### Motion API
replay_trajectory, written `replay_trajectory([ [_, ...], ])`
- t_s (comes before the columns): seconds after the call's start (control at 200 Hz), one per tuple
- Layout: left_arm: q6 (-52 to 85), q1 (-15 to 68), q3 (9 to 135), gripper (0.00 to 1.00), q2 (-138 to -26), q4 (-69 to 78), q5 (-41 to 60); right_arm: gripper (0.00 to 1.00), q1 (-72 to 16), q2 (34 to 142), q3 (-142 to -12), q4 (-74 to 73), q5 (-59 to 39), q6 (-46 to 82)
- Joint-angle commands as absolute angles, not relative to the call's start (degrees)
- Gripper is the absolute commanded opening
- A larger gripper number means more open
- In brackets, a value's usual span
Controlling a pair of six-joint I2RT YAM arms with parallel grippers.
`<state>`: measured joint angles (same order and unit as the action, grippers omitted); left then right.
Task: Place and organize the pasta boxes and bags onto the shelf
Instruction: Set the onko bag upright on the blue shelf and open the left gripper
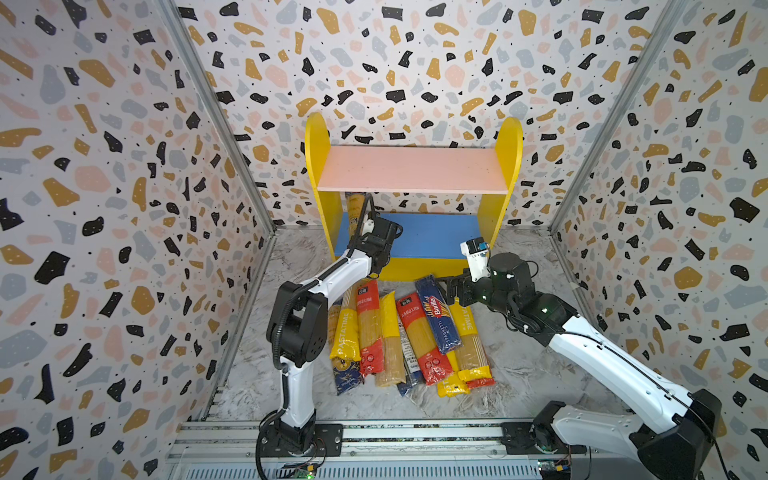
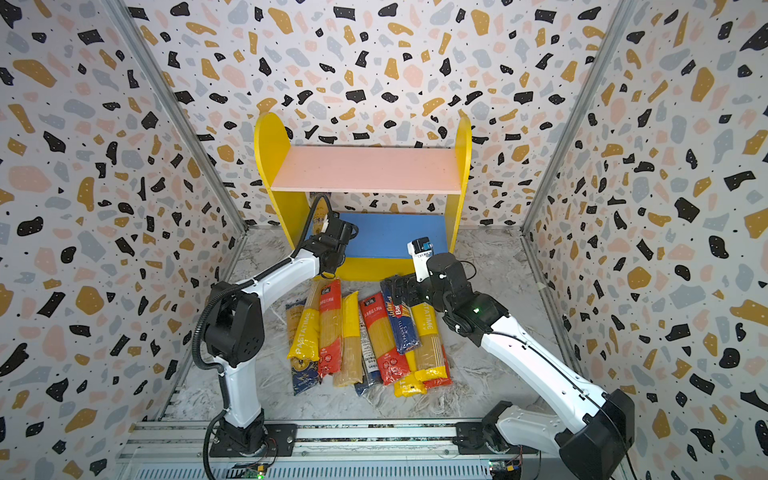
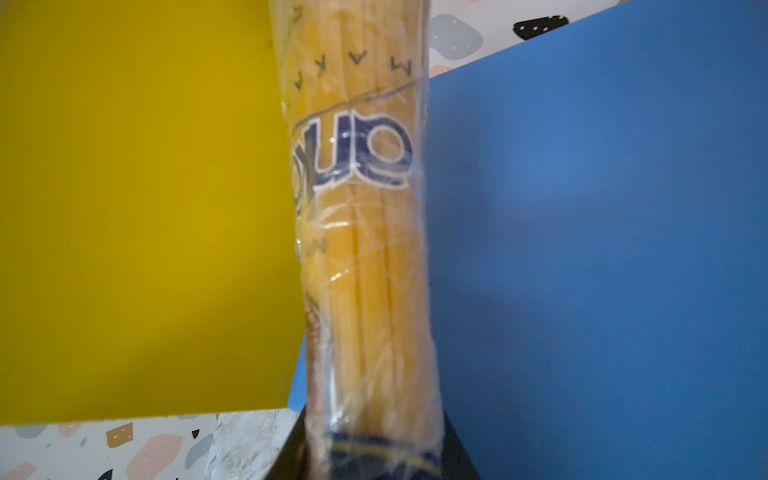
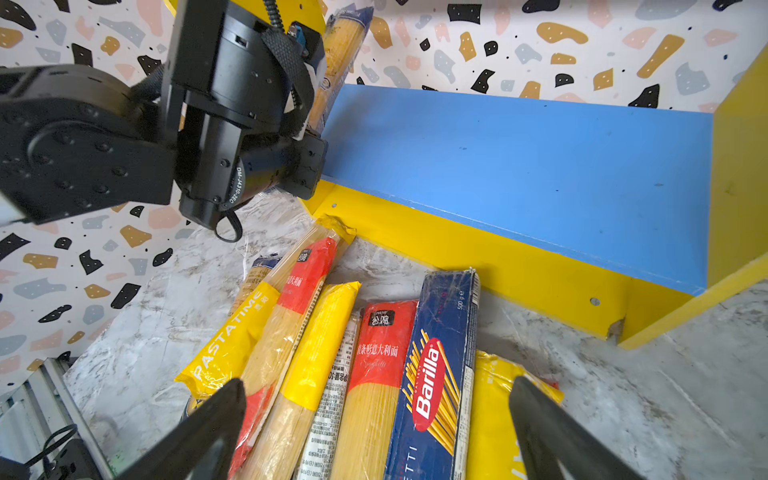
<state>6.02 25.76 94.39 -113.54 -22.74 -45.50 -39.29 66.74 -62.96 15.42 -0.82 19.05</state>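
The shelf [image 1: 318, 166] stands at the back wall with its pink upper board [image 1: 411, 168] bare. My left gripper [image 3: 376, 461] is shut on the dark-banded end of a clear spaghetti bag [image 3: 365, 249]. That bag [image 1: 354, 210] stands upright at the left end of the blue lower board [image 1: 432, 235], against the yellow side panel. Several pasta packs [image 1: 390, 332] lie side by side on the floor in front of the shelf. Among them is a dark blue Barilla pack [image 4: 436, 374]. My right gripper [image 4: 378, 388] hovers open over the pile's far end, its fingers straddling the Barilla pack [image 1: 436, 313].
Terrazzo-patterned walls [image 1: 124, 208] close in the left, back and right sides. The floor is grey marble [image 1: 519, 365]. An aluminium rail [image 1: 415, 432] carrying both arm bases runs along the front edge. The left arm's elbow [image 1: 299, 324] stands beside the pile's left side.
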Motion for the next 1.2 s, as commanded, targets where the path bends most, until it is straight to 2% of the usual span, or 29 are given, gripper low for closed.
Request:
replay_trajectory([
  [0.0,5.80,24.34,99.25,0.00,-111.70,-16.21,-51.06,0.99,-39.38,67.09,-65.27,15.24,0.07,18.33],
  [0.33,4.93,23.07,102.09,0.02,-114.74,-17.40,-52.25,0.99,-39.30,68.18,-65.47,14.93,0.22,18.94],
  [0.385,4.71,23.01,101.55,0.07,-114.61,-17.19,-52.36,0.99,-39.29,68.26,-65.57,14.98,0.26,18.97],
  [0.461,4.59,22.77,101.12,0.19,-114.43,-17.08,-52.67,0.99,-39.33,68.51,-65.89,15.27,0.09,19.20],
  [0.531,4.17,22.54,100.93,0.24,-114.30,-17.04,-52.28,0.99,-39.36,68.64,-66.06,15.30,0.00,19.44],
  [0.641,3.92,22.56,100.81,0.46,-113.92,-17.95,-51.15,0.99,-39.30,68.81,-66.26,15.78,-0.43,19.86],
  [0.761,4.65,22.59,99.57,0.61,-112.49,-18.63,-49.41,0.99,-39.42,68.57,-66.01,15.73,-0.63,20.21],
  [0.916,5.34,22.67,96.85,0.68,-109.83,-18.44,-48.24,0.99,-39.97,68.61,-65.96,15.69,-0.64,20.57],
  [1.196,7.41,24.83,90.12,0.73,-103.66,-17.80,-44.58,0.99,-41.64,68.17,-66.10,16.58,1.18,21.09],
])
